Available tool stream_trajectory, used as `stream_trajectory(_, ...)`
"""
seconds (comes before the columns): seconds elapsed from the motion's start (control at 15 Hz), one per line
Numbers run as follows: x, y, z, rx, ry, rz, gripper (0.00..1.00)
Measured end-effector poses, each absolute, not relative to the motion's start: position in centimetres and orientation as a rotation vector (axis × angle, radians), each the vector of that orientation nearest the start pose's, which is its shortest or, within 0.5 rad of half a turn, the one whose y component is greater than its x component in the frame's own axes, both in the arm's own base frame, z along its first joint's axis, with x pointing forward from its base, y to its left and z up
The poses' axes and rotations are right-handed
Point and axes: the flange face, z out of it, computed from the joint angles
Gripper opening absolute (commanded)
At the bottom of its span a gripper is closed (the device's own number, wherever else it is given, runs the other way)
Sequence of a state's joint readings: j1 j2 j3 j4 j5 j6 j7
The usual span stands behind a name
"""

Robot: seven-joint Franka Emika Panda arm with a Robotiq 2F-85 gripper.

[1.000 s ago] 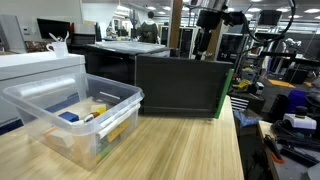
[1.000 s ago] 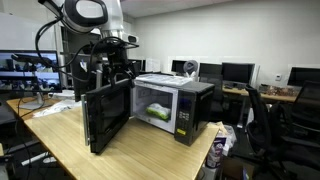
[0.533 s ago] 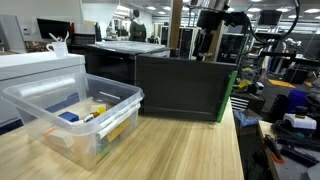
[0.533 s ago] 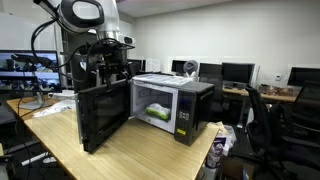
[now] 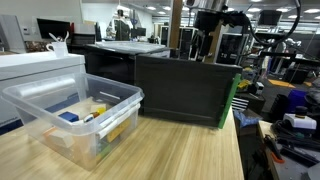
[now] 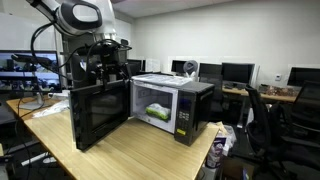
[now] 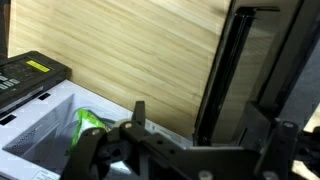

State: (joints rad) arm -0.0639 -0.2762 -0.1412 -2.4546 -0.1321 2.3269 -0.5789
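Observation:
A black microwave (image 6: 185, 100) stands on the wooden table (image 6: 140, 150) with its door (image 6: 100, 115) swung wide open. A green and white item (image 6: 157, 113) lies inside it, also seen in the wrist view as a green item (image 7: 90, 124). My gripper (image 6: 110, 58) hangs at the door's top edge, open. In the wrist view the gripper (image 7: 195, 115) has both fingers on the door's inner side, one of them close to its upper edge, without clamping it. In an exterior view the door (image 5: 185, 85) shows its dark outer face, with the gripper (image 5: 204, 48) above it.
A clear plastic bin (image 5: 75, 115) holding several small items sits on the table near a white appliance (image 5: 35, 65). Monitors (image 6: 235, 72) and office chairs (image 6: 275, 115) stand behind. A bottle (image 6: 217, 148) is by the table's corner.
The microwave door has swung further open, and my gripper has moved along with its top edge. The jaws have stayed open.

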Motion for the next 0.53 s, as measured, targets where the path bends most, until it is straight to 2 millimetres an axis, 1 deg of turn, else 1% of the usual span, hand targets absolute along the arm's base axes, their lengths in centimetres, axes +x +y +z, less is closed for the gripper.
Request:
stream_trajectory(0.2, 45.0, -7.7, 41.3, -3.174, -0.862, -0.163, 1.0)
stream_trajectory(0.4, 44.7, -5.7, 41.3, -3.17, -0.97, -0.157, 1.0)
stream_trajectory(0.53, 44.5, -4.8, 41.4, -3.165, -1.006, -0.16, 1.0)
